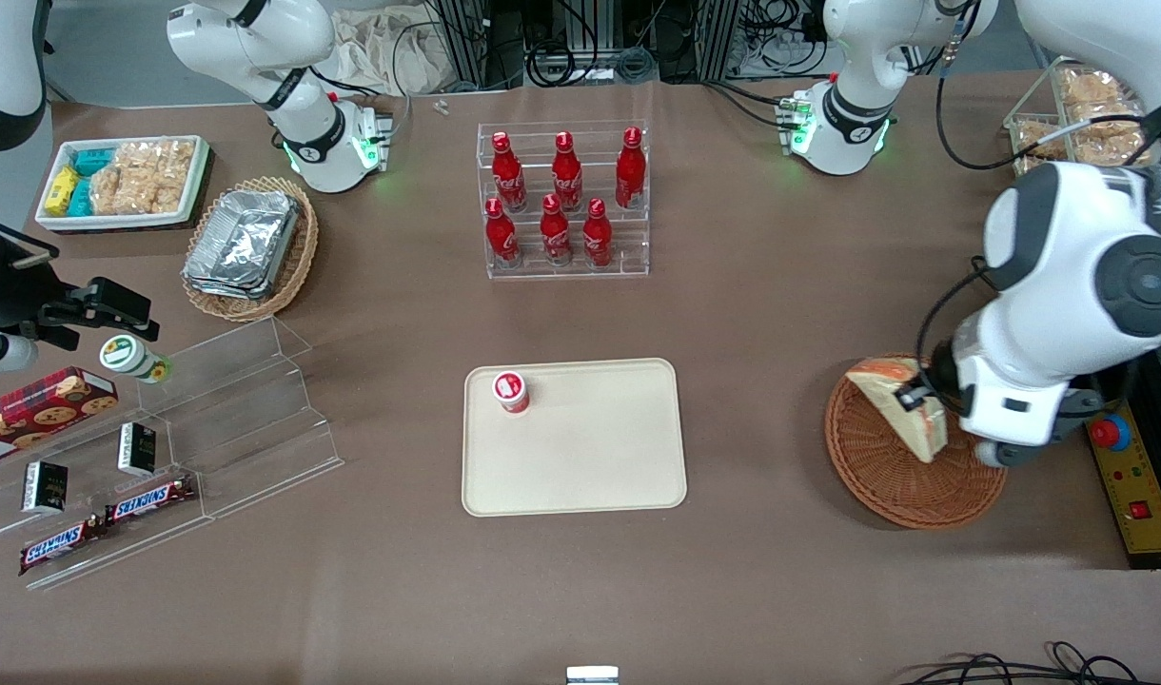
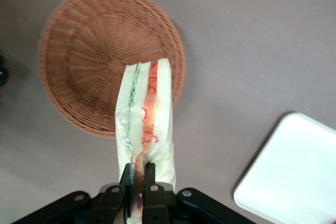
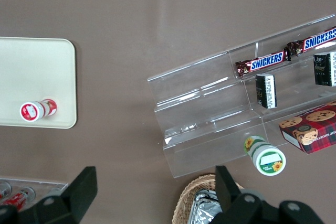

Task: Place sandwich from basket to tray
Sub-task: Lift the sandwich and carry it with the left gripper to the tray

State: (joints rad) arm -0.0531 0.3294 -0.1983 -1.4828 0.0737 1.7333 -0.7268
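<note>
My left arm's gripper [image 1: 923, 398] is shut on the sandwich [image 1: 902, 409], a pale bread wedge in clear wrap with orange-red and green filling. It holds the sandwich lifted over the round reddish-brown wicker basket [image 1: 885, 490], at the working arm's end of the table. In the left wrist view the gripper [image 2: 139, 171] pinches the sandwich [image 2: 148, 111] by one end, and the wedge hangs over the basket's rim [image 2: 89, 51]. The cream-beige tray [image 1: 590, 457] lies mid-table, and its corner shows in the left wrist view [image 2: 294, 177].
A small red-capped bottle [image 1: 510, 391] stands on a tray corner. An acrylic rack of red bottles [image 1: 563, 200] stands farther from the camera than the tray. A tan basket of foil containers [image 1: 247, 249], a snack bin [image 1: 124, 181] and a clear stepped shelf [image 1: 228, 409] lie toward the parked arm's end.
</note>
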